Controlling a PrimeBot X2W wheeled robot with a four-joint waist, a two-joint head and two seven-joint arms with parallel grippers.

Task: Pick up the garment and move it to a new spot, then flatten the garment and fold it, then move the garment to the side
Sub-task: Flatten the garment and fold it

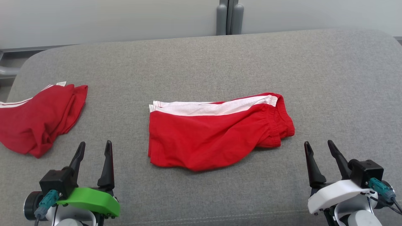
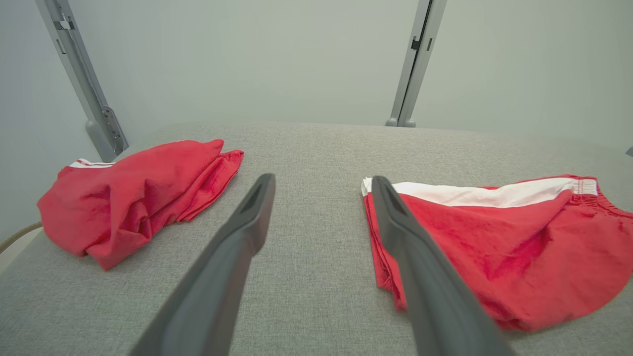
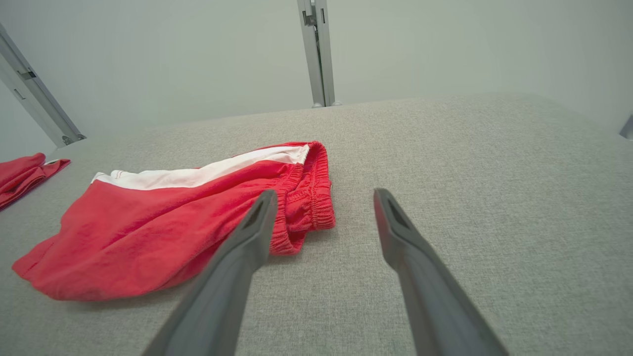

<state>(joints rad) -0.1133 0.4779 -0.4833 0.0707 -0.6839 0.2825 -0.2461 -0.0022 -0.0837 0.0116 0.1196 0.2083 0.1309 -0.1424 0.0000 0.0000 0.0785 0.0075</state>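
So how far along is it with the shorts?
Red white-striped cloth shorts look folded over, mid grey fabric surface. Nothing in hand: left gripper and right gripper rest open, apart from them. Still to do: moving them aside, perhaps near the darker red crumpled garment.

Shorts (image 1: 216,138) centre, bundle (image 1: 37,122) left; bare cushion (image 1: 339,94) right.

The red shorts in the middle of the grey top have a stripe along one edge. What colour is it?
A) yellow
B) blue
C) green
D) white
D: the red shorts carry a white band along their far edge, running from the leg hem to the gathered waistband.
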